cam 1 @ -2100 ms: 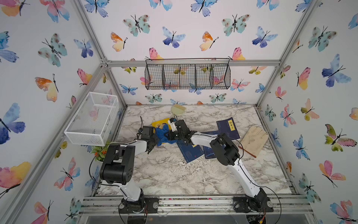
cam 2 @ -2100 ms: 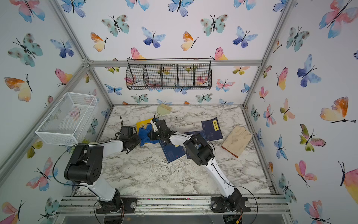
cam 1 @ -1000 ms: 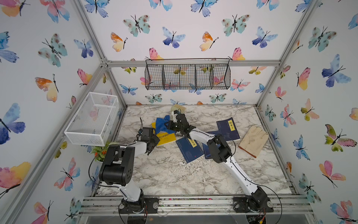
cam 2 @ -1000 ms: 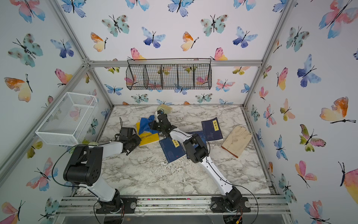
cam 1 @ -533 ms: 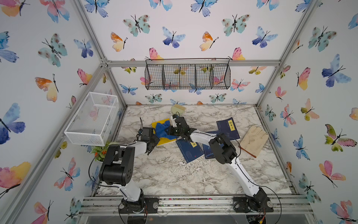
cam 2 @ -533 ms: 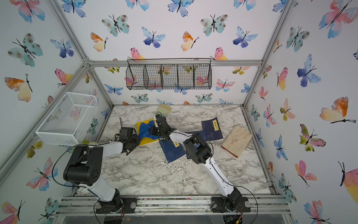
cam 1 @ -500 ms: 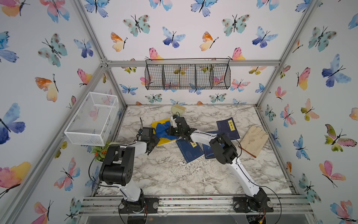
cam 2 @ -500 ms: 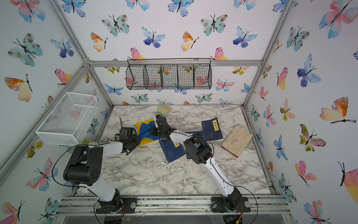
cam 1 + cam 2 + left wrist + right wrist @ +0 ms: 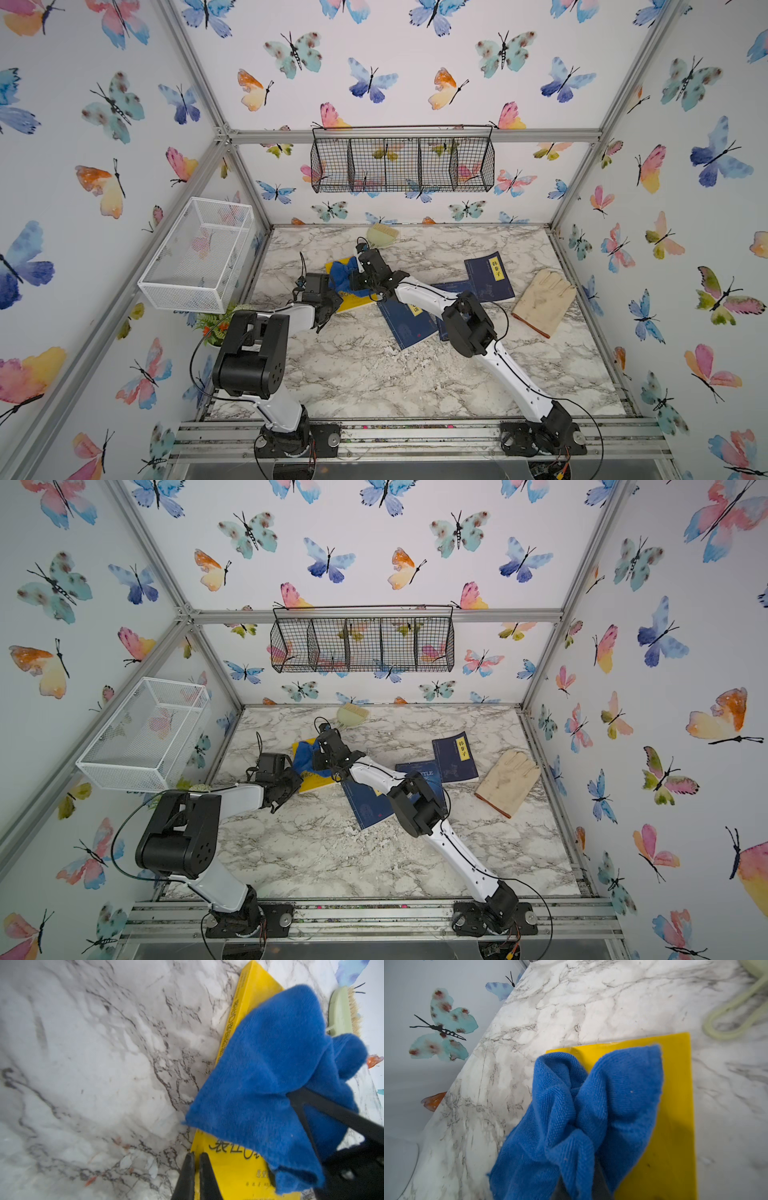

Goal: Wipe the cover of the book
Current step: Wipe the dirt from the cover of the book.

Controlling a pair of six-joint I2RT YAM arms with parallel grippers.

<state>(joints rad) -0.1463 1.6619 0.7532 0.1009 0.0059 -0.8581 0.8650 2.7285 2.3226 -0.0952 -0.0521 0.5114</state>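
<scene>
Pinching the blue cloth [image 9: 591,1105], right gripper [image 9: 356,281] jaws clamped tight on it, cloth draped over the yellow book [image 9: 675,1126] cover. Book lies flat on the table [image 9: 353,374], far left. Left gripper [image 9: 197,1156] jaws closed together, holding nothing, tips at book's edge.

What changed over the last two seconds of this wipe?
The right hand, shut on the blue microfibre cloth, swept it across the yellow paperback book toward the back wall, then drew it back toward the front. The left hand stayed shut at the book's near edge; the book itself did not visibly shift.
</scene>
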